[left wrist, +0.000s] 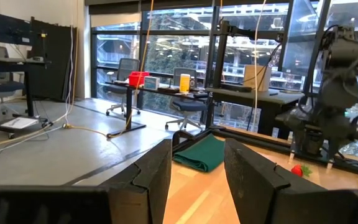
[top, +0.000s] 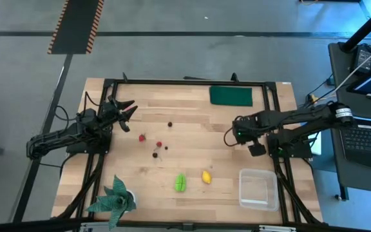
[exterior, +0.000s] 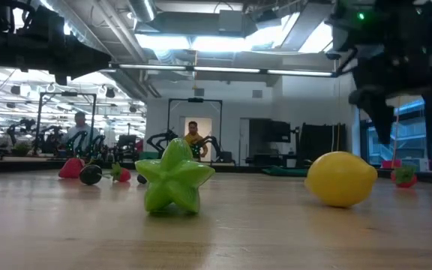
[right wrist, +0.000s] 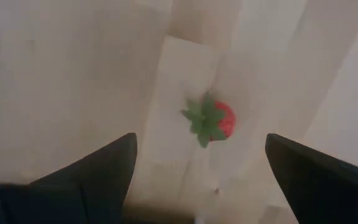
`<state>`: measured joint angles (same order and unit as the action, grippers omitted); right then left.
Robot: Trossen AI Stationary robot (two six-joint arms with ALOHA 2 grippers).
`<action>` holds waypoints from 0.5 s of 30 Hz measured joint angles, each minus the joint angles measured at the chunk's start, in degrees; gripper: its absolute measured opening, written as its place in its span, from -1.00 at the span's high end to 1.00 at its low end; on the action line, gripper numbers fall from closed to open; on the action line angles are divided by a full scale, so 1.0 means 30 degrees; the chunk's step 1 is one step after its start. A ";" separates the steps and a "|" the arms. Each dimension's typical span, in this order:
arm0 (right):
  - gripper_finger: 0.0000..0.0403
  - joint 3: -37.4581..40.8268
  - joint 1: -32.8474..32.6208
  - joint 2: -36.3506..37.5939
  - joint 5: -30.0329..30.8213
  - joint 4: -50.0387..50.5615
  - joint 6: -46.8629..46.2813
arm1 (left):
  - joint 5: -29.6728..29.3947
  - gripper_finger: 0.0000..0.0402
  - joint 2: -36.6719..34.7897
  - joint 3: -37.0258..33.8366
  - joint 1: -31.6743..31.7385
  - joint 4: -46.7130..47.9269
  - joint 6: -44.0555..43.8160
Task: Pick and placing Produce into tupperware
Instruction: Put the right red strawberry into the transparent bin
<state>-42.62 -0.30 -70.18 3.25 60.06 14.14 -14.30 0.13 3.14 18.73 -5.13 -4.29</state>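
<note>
Strawberry, small red plastic with green leafy cap (right wrist: pixel 211 122), lies on pale wood table (top: pixel 192 125) near its right edge, just under wide-open, empty right gripper (right wrist: pixel 197 168). Probably light, stiff, slick: pinch across its red body. High view: clear shallow plastic tupperware (top: pixel 258 189) at the table's near right corner, empty; left gripper (top: pixel 126 111) near the left edge, fingers parted, grasping nothing. Low view: glossy green star-shaped fruit (exterior: pixel 174 184), smooth yellow lemon (exterior: pixel 340 178).

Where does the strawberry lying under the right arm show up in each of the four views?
High view: cannot make it out.
Low view: strawberry at far right.
Left wrist view: small and red, lower right.
Right wrist view: centre, just ahead of the open right pincer.
Shared landmark: dark green cloth, also in the left wrist view.
</note>
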 joint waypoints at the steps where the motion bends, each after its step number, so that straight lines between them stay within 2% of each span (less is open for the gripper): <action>1: -0.75 0.0277 -0.0113 -0.0004 0.0768 -0.0362 -0.0039 | 0.0002 0.30 -0.0002 0.0000 -0.0004 0.0000 0.0000; 3: -0.71 0.0639 -0.0247 0.0010 0.2662 -0.1293 -0.0046 | -0.0002 0.30 0.0001 0.0000 0.0003 0.0000 0.0000; 5: -0.65 0.0891 -0.0223 0.0010 0.3472 -0.2151 0.0188 | -0.0002 0.30 0.0004 0.0000 -0.0002 0.0000 -0.0017; 11: -0.46 0.1307 -0.0239 0.0003 0.0970 -0.2246 0.1589 | 0.0002 0.30 0.0001 0.0000 -0.0001 0.0000 -0.0036; 15: -0.42 0.1424 -0.0239 0.0010 0.0887 -0.2574 0.1753 | 0.0000 0.30 0.0004 0.0000 -0.0001 0.0000 -0.0044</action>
<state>-38.35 -1.01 -70.15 5.91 52.33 19.40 -14.30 0.14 3.14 18.73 -5.13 -4.43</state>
